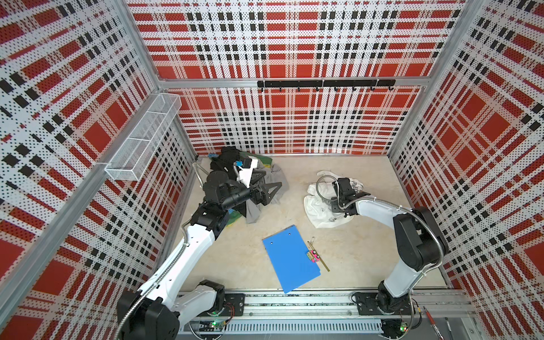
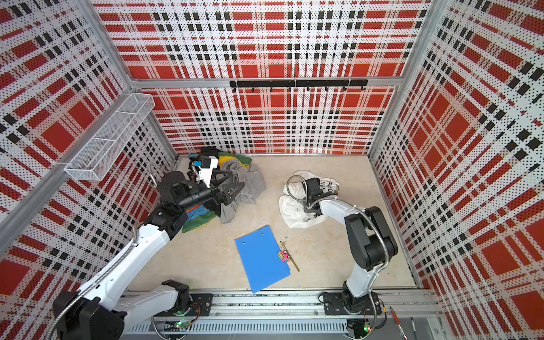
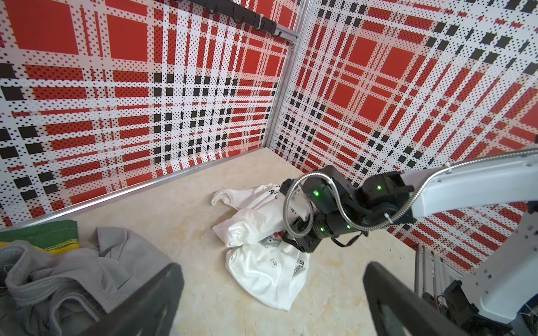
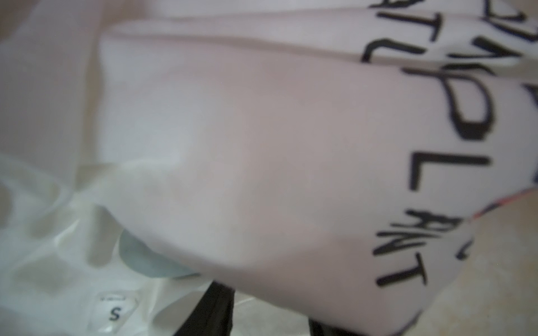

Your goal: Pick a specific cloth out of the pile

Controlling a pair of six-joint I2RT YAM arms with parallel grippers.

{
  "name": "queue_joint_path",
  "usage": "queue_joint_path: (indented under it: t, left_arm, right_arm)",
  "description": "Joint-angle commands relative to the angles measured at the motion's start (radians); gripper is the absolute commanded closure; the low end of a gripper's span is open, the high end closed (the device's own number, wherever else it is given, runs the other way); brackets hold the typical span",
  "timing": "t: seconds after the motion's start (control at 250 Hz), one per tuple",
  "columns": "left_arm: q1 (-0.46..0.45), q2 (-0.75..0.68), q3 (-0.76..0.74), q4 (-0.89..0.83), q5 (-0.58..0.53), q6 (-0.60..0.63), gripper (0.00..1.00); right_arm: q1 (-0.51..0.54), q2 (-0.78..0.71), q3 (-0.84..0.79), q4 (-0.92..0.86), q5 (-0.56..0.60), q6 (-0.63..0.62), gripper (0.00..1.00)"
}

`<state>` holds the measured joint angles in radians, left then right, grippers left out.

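Observation:
The cloth, a white T-shirt with black block lettering, lies crumpled on the floor at the right, apart from the pile. My right gripper points down into it. In the right wrist view its jaws have closed in on a fold of the cloth, which covers most of them. The pile of grey, black and green-yellow garments sits at the back left. My left gripper hovers open over the pile's right edge, holding nothing.
A blue clipboard lies at the front middle with a pink clip and a thin brass ruler by its right edge. A wire basket hangs on the left wall. A black hook rail runs along the back wall.

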<state>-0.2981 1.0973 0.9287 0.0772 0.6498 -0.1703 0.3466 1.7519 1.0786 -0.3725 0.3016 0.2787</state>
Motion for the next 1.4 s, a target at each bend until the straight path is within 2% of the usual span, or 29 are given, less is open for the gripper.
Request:
queue_joint_path:
  t: [0.0,0.088,0.232,0.268,0.344,0.444,0.66,0.768,0.936,1.193,1.313,1.397]
  left_arm:
    - [-0.004,-0.027,-0.005,-0.009,-0.013,0.039,0.01]
    - [-0.003,-0.035,-0.006,-0.019,-0.029,0.044,0.01]
    - [-0.001,-0.043,-0.012,-0.014,-0.034,0.043,0.01]
    - [0.001,-0.043,-0.015,-0.010,-0.032,0.040,0.01]
    - [0.005,-0.038,-0.016,-0.005,-0.021,0.033,0.01]
    - [0.008,-0.031,-0.011,-0.001,-0.002,0.024,0.01]
    - [0.006,-0.037,-0.016,0.000,0.001,0.021,0.01]
    - [0.003,-0.037,-0.018,0.001,0.006,0.019,0.01]
    - [0.005,-0.031,-0.013,0.002,0.017,0.014,0.01]
    - [0.008,-0.033,-0.014,0.003,0.015,0.013,0.01]
    - [0.007,-0.028,-0.014,0.003,0.018,0.013,0.01]
    - [0.007,-0.030,-0.015,0.004,0.016,0.012,0.01]
  right_arm:
    - [-0.024,0.023,0.077,-0.006,0.016,-0.033,0.61]
    - [-0.011,-0.028,0.083,-0.005,-0.040,-0.047,0.59]
    - [0.005,-0.138,0.061,0.003,-0.092,-0.031,0.48]
    - [-0.002,-0.151,0.061,0.001,-0.099,-0.024,0.41]
    - [-0.025,-0.143,0.089,-0.015,-0.152,-0.015,0.17]
    - [-0.027,-0.090,0.158,-0.048,-0.167,0.002,0.00]
    - [-0.026,0.045,0.235,-0.079,-0.157,0.094,0.00]
    - [-0.032,0.129,0.290,-0.108,-0.159,0.076,0.00]
    - [-0.021,0.227,0.320,-0.155,-0.246,0.024,0.00]
    - [0.017,0.142,0.196,-0.111,-0.296,0.008,0.00]
    - [0.015,0.101,0.228,-0.151,-0.300,0.028,0.00]
    - [0.021,0.062,0.244,-0.146,-0.369,0.026,0.00]
